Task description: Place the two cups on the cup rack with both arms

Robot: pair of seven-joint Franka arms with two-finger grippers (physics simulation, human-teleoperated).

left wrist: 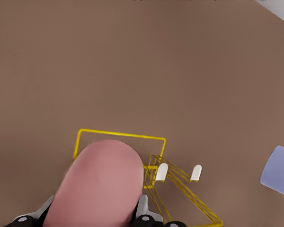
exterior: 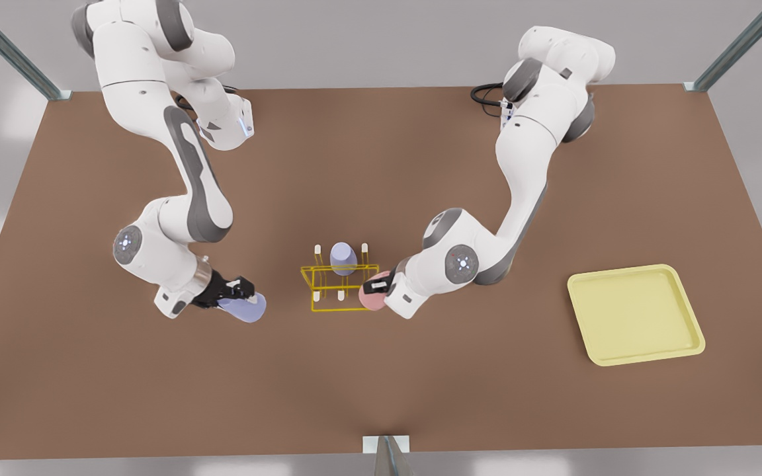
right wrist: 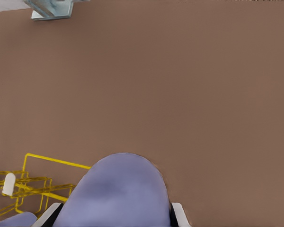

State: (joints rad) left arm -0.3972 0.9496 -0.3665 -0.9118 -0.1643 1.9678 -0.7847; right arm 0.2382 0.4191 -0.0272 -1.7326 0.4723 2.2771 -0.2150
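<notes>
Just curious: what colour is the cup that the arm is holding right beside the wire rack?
Pale pink, clearest in the left wrist view.

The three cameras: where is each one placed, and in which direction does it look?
Front view: high above the table, looking down; both arms show.
Left wrist view: on the left claw, looking past its pink cup at the cup rack.
Right wrist view: on the right claw, looking past its lavender cup.
All views share the rack.
</notes>
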